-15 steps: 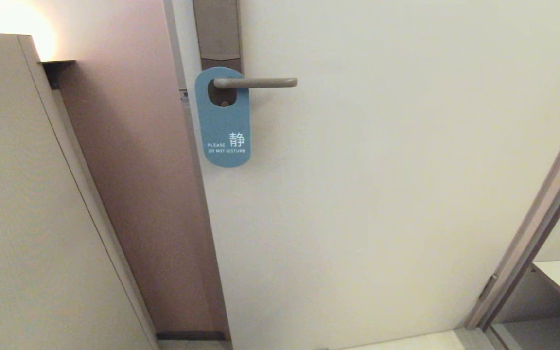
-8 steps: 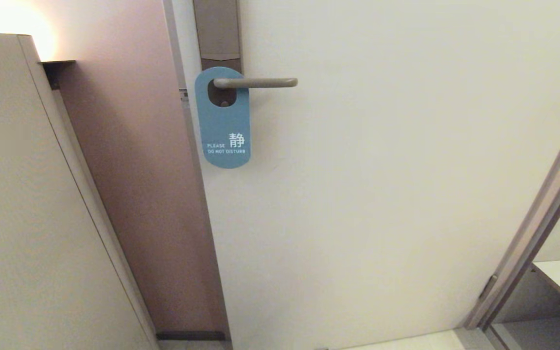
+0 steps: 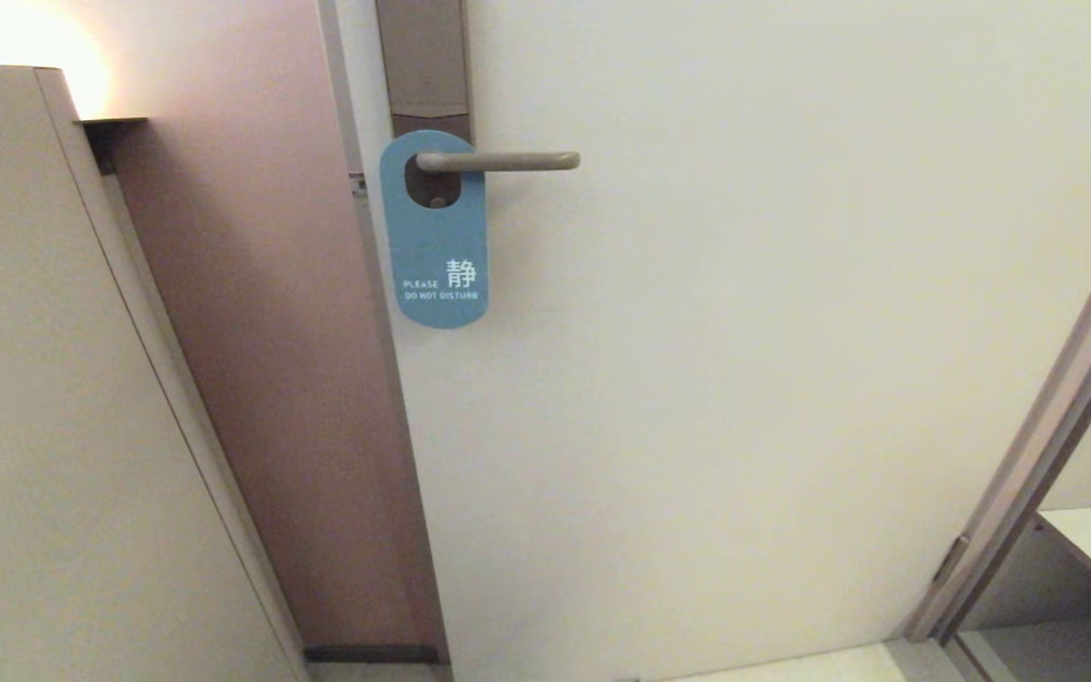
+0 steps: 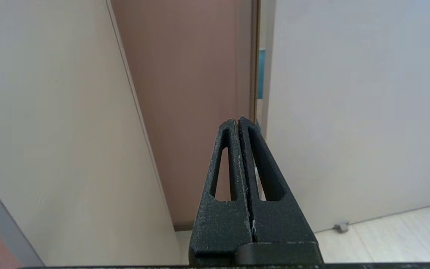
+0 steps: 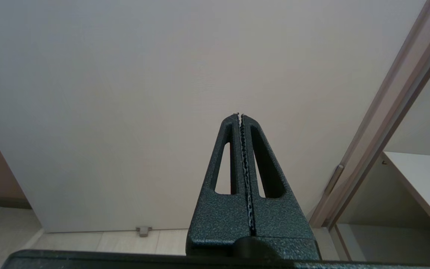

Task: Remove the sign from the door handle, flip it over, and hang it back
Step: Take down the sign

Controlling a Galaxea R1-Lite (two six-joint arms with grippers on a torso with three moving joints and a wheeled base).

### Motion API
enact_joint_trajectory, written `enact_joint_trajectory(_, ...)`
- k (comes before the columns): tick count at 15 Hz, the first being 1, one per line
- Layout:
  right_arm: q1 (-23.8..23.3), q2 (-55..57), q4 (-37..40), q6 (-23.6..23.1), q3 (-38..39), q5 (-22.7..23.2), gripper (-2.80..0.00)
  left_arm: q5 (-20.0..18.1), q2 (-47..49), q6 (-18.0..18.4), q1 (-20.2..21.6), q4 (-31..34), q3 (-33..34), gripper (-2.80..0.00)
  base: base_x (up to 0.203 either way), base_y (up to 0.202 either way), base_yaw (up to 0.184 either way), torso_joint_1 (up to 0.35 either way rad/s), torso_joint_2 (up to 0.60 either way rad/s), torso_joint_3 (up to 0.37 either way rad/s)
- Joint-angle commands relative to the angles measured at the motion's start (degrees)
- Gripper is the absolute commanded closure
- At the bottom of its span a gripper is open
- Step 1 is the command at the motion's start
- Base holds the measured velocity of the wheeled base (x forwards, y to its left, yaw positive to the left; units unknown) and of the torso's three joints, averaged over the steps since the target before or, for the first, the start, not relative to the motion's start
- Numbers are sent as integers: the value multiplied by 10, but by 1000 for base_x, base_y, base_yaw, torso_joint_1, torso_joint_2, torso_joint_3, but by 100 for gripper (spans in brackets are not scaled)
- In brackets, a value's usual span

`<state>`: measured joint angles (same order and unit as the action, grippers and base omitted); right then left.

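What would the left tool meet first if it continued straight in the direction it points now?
Probably the brown wall panel beside the white door. The shut left tool points at the panel's edge near the door gap, with nothing between; depth is unclear.

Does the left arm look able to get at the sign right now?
Probably yes. The sign hangs free on the door handle with nothing in front of it. The left gripper is low, shut and empty, so it must rise and open.
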<state>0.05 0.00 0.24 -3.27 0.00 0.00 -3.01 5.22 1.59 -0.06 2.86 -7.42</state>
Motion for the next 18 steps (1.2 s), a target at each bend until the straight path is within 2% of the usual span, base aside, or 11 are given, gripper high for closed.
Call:
enact_joint_trajectory(1,0,0,0,0,0,0,0,-2,75,-1,-6,0,-39,0,0,0,0,0,0,0)
enact_joint_trajectory(6,0,0,0,0,0,0,0,-4,266,-14,-26,-1,-174,0,0,0,0,0,0,0)
enact_joint_trajectory(10,0,0,0,0,0,0,0,-20,422,-66,-29,-16,-283,0,0,0,0,0,0,0)
enact_joint_trajectory(13,0,0,0,0,0,0,0,-92,512,-101,-28,-83,-331,0,0,0,0,0,0,0)
enact_joint_trajectory(16,0,0,0,0,0,0,0,-167,589,-107,-27,-132,-363,0,0,0,0,0,0,0)
enact_joint_trajectory(18,0,0,0,0,0,0,0,-197,636,-109,-25,-163,-377,0,0,0,0,0,0,0)
